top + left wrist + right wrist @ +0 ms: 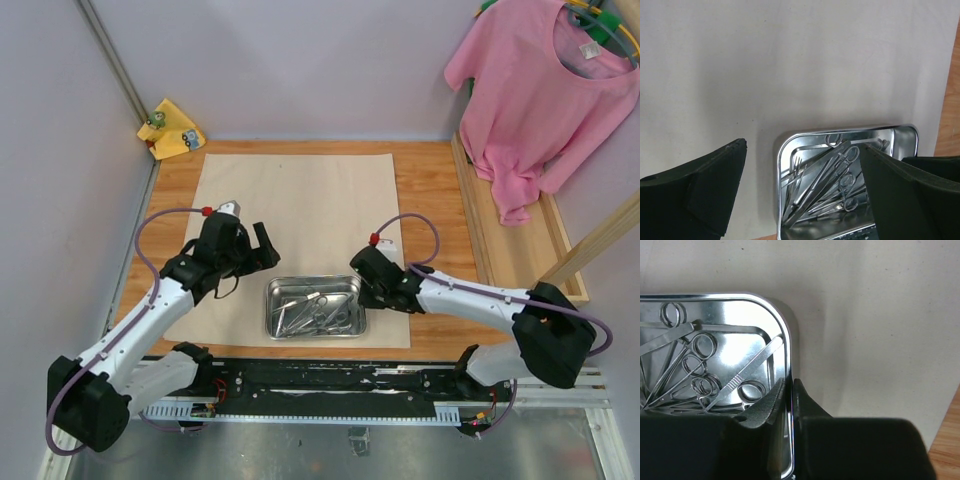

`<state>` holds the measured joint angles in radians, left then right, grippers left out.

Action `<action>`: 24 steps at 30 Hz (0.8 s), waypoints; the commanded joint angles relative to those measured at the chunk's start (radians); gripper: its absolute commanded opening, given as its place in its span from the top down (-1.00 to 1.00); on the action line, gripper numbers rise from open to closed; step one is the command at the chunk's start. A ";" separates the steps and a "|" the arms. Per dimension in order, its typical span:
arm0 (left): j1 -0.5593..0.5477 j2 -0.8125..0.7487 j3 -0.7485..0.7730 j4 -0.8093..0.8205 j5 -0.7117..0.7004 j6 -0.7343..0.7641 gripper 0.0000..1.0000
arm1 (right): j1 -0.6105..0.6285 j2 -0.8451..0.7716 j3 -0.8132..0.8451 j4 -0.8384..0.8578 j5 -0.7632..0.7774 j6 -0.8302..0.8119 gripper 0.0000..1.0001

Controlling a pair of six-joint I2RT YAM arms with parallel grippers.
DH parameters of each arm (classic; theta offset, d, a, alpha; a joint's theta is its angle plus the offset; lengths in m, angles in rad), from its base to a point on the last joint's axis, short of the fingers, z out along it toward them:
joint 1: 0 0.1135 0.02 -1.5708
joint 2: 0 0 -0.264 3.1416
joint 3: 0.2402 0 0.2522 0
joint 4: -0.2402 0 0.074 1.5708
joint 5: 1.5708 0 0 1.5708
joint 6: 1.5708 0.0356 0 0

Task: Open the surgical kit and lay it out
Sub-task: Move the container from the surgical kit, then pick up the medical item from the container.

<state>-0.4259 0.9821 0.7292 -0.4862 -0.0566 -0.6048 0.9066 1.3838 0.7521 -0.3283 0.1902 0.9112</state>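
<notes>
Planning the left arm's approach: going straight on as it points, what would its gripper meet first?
Probably the steel tray at its rim, framed between the open jaws of the left gripper, or the beige cloth just beside it; depth is unclear.

The beige cloth wrap (300, 200) lies spread flat on the tabletop (435, 190), with the steel tray (312, 281) of instruments (318, 312) near its near edge. The right gripper (362, 290) meets the tray's right rim. The left gripper (262, 250) hangs over the cloth left of the tray, fingers spread.
</notes>
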 commanded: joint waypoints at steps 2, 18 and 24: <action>-0.024 -0.025 0.005 0.020 -0.044 -0.017 -0.99 | -0.006 -0.045 -0.040 0.038 0.020 0.106 0.86; -0.036 -0.157 0.083 0.026 0.107 0.094 -0.99 | -0.006 -0.336 0.164 -0.196 -0.050 -0.419 -0.97; -0.091 -0.150 0.087 -0.018 0.180 0.164 -0.99 | -0.006 -0.365 0.259 -0.357 -0.190 -0.580 -0.97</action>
<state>-0.4641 0.8307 0.8017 -0.4767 0.0479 -0.5106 0.9066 1.0443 0.9775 -0.5278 0.1089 0.5121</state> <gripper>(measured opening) 0.993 0.984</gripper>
